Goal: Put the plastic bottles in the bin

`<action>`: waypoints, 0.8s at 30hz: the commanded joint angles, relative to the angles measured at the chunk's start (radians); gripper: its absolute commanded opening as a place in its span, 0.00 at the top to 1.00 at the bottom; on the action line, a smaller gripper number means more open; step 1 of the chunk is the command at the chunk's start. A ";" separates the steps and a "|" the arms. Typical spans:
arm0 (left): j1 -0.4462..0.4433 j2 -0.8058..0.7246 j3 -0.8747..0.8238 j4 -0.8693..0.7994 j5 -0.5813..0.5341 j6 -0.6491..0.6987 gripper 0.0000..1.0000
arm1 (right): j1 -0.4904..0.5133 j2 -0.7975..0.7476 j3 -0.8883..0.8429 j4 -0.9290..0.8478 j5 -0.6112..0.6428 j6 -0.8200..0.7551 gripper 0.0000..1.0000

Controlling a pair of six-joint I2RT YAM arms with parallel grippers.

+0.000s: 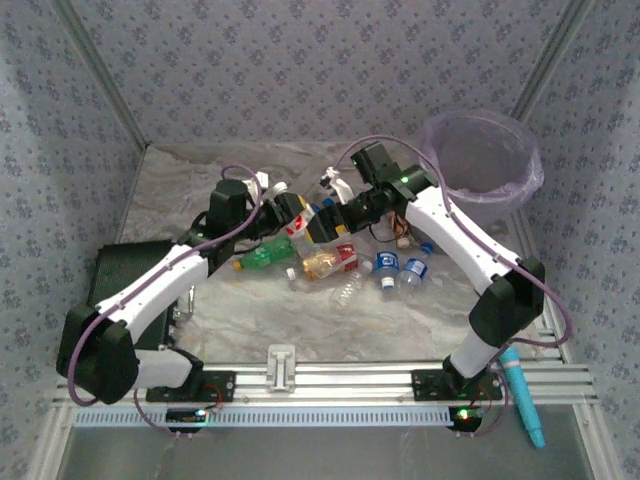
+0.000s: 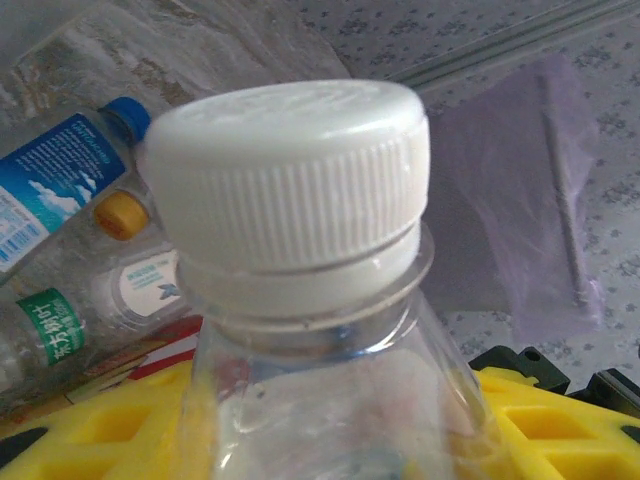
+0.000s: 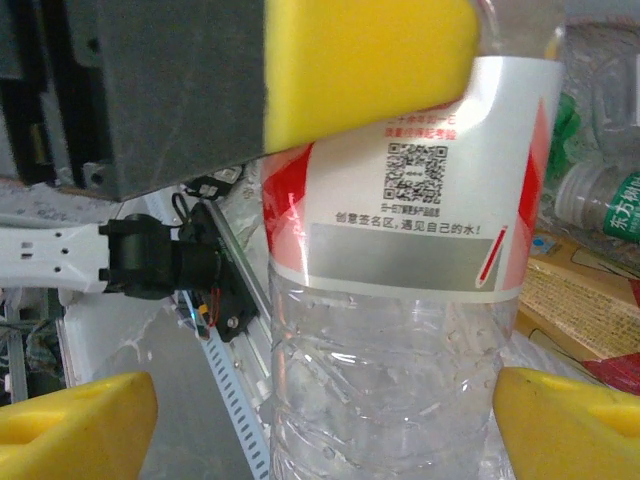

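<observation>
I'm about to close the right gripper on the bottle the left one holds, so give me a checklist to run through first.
1. Left gripper grips bottle: ok.
2. Right gripper open, straddling bottle: ok.
3. Both right fingers touching bottle: not ok, one stands apart.
4. Cap on: ok.
5. Bin upright, mouth open: ok.
6. Free path to bin: cannot tell.
</observation>
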 commanded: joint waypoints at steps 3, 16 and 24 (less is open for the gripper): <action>-0.007 0.017 0.018 0.182 0.030 -0.062 0.70 | 0.027 0.044 0.006 0.056 -0.020 0.040 0.16; -0.007 0.044 0.036 0.214 0.025 -0.098 0.67 | 0.015 0.062 -0.010 0.105 -0.008 0.067 0.30; -0.004 0.029 0.026 0.197 0.006 -0.093 0.41 | -0.001 0.051 -0.016 0.108 0.003 0.069 0.42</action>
